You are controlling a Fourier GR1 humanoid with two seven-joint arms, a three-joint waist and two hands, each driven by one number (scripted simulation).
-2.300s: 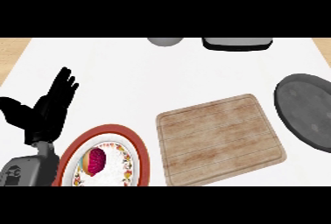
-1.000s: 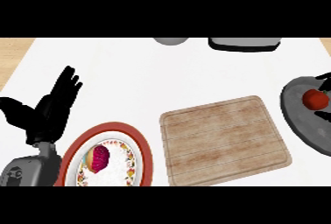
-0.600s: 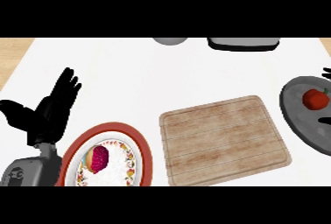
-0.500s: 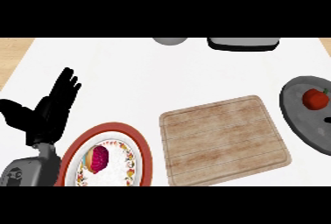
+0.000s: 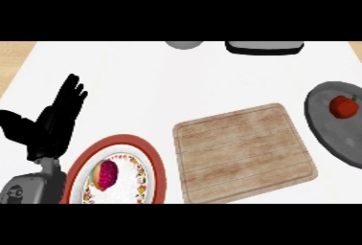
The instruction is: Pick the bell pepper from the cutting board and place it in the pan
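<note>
Half the pan, holding the bell pepper, is cut off.

pepper: 1 | pan: 1 | board: 1 | plate: 1 | dark red item on plate: 1 | hand: 1 | grey round item at top edge: 1 | dark item at top edge: 1
</note>
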